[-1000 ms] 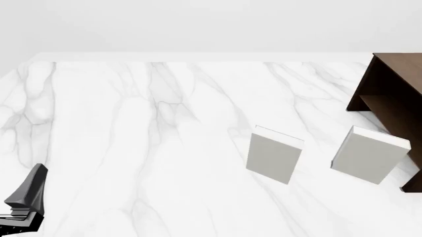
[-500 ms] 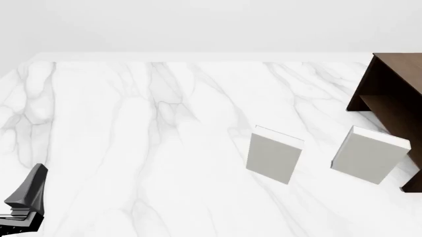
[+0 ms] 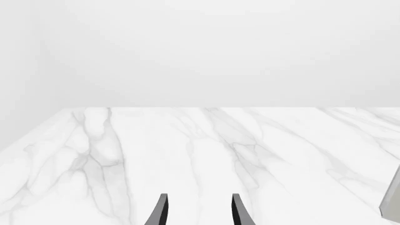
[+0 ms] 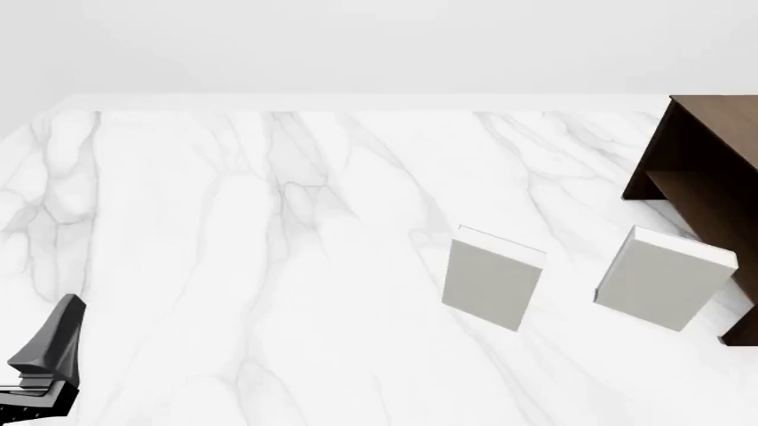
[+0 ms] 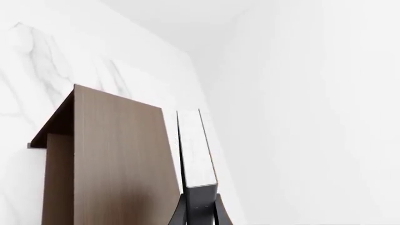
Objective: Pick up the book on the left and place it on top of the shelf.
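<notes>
at the right edge of the table (image 4: 237, 266), above the dark brown shelf (image 5: 119, 159), my right gripper (image 5: 200, 213) is clamped on the book (image 5: 195, 150); my right wrist view shows the slim volume held upright between my fingers (image 5: 178, 215), its white page edges facing the camera and its dark cover showing as thin lines down either side. the book hangs close beside the shelf's flat top, and i cannot tell whether it touches the wood. none of this shows in the front view, where only the left part of the shelf (image 4: 698, 177) enters from the right, with its open compartment facing the table. on the marble in front of it stand two wider pale grey books: the middle book (image 4: 492, 277) stands well apart from the shelf, and the right book (image 4: 663, 277) stands just beside the shelf's lower corner, tilted a little. my left gripper (image 3: 198, 213) hovers low over bare marble with its two dark fingers apart and nothing between them; in the front view only a dark part of my left arm (image 4: 48, 359) sits at the near left corner, far from the books. a grey sliver of one book (image 3: 392, 199) clips the edge of my left wrist view.
</notes>
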Robot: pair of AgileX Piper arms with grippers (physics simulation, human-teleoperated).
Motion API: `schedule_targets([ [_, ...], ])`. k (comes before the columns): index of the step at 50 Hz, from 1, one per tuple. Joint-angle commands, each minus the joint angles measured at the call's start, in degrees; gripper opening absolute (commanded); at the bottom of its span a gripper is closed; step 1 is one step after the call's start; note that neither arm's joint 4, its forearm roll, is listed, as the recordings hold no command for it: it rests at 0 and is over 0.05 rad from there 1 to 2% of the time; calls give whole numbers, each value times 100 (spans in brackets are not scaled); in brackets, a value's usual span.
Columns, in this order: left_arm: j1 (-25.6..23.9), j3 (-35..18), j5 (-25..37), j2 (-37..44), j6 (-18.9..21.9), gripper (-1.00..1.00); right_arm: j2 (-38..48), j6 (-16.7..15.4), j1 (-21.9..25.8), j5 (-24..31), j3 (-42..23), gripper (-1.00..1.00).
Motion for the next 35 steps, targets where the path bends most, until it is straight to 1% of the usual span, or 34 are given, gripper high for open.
schedule_targets([
  [1,0,0,0,0,0,100,84,164,-18,-143,-29,-100],
  [9,0,0,0,0,0,100,208,177,-7,-278,36,-100],
  [21,0,0,0,0,0,100,342,156,-22,-322,2,-100],
  [35,0,0,0,0,0,100,354,133,-102,-399,186,-100],
])
